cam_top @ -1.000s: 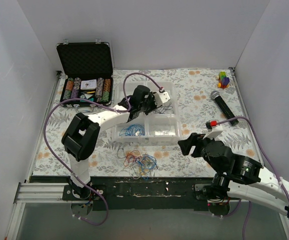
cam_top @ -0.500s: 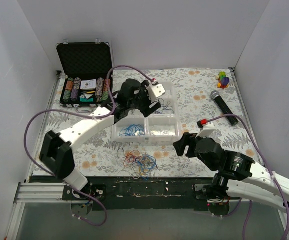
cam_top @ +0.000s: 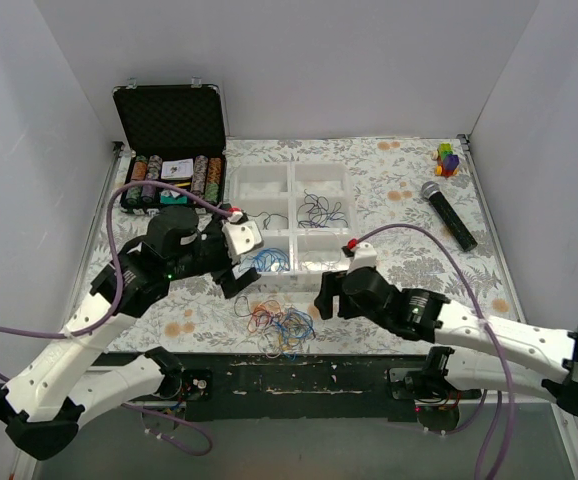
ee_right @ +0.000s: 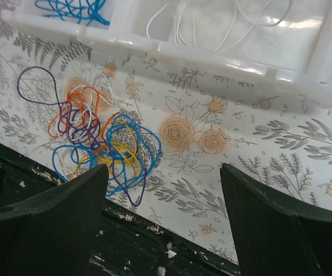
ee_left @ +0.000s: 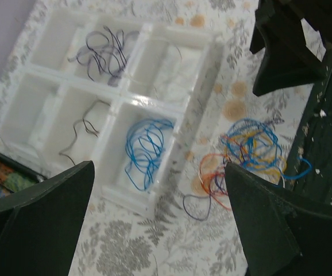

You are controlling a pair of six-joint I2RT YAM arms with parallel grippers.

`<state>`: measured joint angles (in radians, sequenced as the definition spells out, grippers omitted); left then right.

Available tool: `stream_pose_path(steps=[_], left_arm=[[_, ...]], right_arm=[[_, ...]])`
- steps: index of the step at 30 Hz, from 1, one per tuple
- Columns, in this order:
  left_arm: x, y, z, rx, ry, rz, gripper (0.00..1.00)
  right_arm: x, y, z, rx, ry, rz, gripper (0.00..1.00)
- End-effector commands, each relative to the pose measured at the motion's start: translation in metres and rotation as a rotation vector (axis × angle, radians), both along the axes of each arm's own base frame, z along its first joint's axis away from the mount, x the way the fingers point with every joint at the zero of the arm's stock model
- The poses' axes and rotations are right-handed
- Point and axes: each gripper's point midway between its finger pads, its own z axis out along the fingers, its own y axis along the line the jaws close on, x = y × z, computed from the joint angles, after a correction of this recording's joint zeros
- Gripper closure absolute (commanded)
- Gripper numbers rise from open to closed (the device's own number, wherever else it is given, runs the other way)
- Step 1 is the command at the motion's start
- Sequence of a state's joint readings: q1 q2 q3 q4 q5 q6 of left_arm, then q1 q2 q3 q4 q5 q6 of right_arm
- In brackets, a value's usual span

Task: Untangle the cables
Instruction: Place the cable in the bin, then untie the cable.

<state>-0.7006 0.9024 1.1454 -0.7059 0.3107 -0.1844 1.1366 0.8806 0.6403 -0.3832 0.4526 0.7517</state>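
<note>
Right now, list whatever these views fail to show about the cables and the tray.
Tangle of cables: top view is too small to tell which strand crosses which; in the right wrist view the right pincer's finger covers its near edge.
Blue cables in the tray: cut off by the top edge of the right wrist view.
White cables: cut off the same way; too pale against the tray in the top view to count.
</note>
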Motion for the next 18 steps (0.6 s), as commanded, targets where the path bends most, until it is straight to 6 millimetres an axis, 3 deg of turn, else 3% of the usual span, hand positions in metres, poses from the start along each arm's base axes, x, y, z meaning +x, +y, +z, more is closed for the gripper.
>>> stream_pose_path(steps=[1, 7, 18], left_arm=[[-0.03, 0.036, -0.066, 0.204, 0.201, 0.036, 0.02], [-0.051, 0.054, -0.086, 0.272, 0.229, 0.003, 0.02], [-0.028, 0.058, -0.065, 0.259, 0.12, 0.086, 0.02]], right_arm=[[0.003, 0.044, -0.002, 0.04, 0.041, 0.089, 0.14], [-0.007, 0.065, -0.035, 0.005, 0.153, 0.15, 0.21], [-0.028, 0.068, -0.051, 0.042, 0.21, 0.242, 0.38]])
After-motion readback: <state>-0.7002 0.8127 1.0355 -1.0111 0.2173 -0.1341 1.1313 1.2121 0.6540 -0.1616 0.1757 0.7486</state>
